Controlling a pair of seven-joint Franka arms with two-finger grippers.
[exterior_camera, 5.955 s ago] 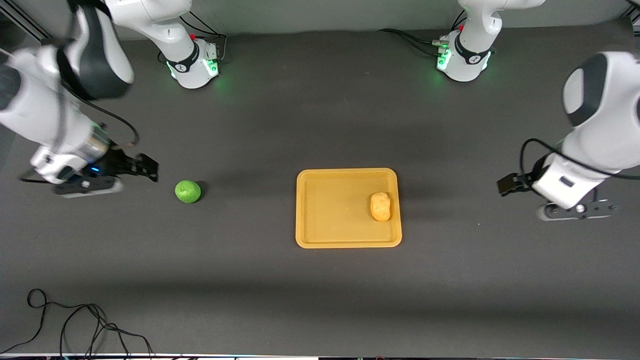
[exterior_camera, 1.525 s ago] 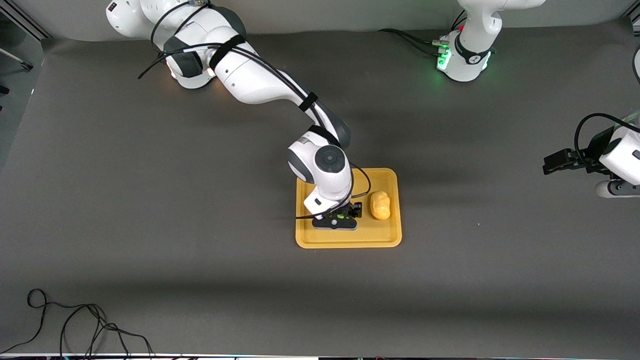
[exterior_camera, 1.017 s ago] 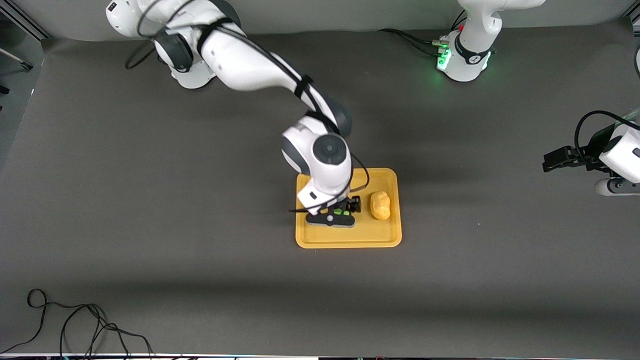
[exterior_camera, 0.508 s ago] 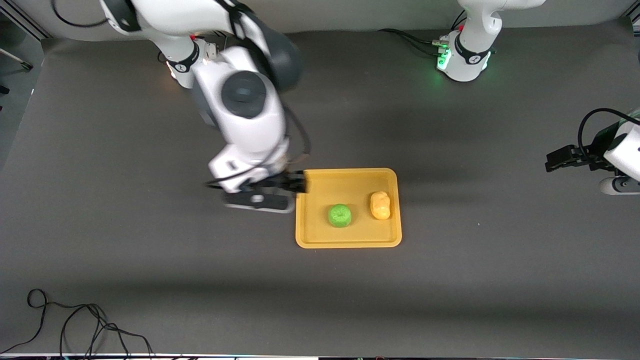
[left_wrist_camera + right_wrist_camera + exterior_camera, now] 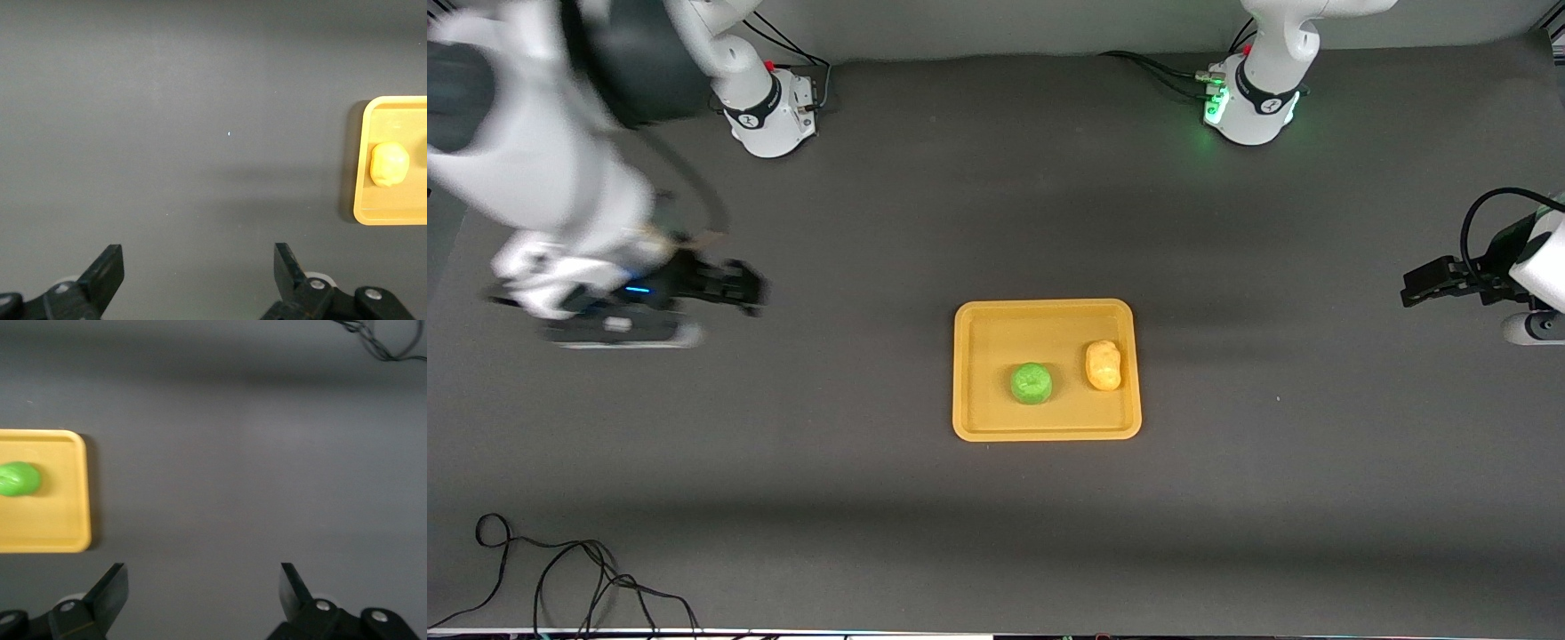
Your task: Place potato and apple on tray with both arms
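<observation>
Orange-yellow plastic tray [image 5: 1047, 313] lies mid-table, holding the green apple [image 5: 1031, 383] with the yellow potato [image 5: 1104, 365] just beside it at its 2 o'clock. Only the front view shows both fruits together: the left wrist view catches the potato [image 5: 389, 164] alone, the right wrist view the apple [image 5: 19, 479] alone, plus a black cable [image 5: 382, 339]. Right gripper [image 5: 743, 286] hangs spread and empty over bare table at the tray's 9 o'clock; left gripper [image 5: 1421, 288], also spread and empty, at 3 o'clock

A dark grey table [image 5: 996, 524] carries the tray [image 5: 969, 373] and a black cable [image 5: 560, 578].
</observation>
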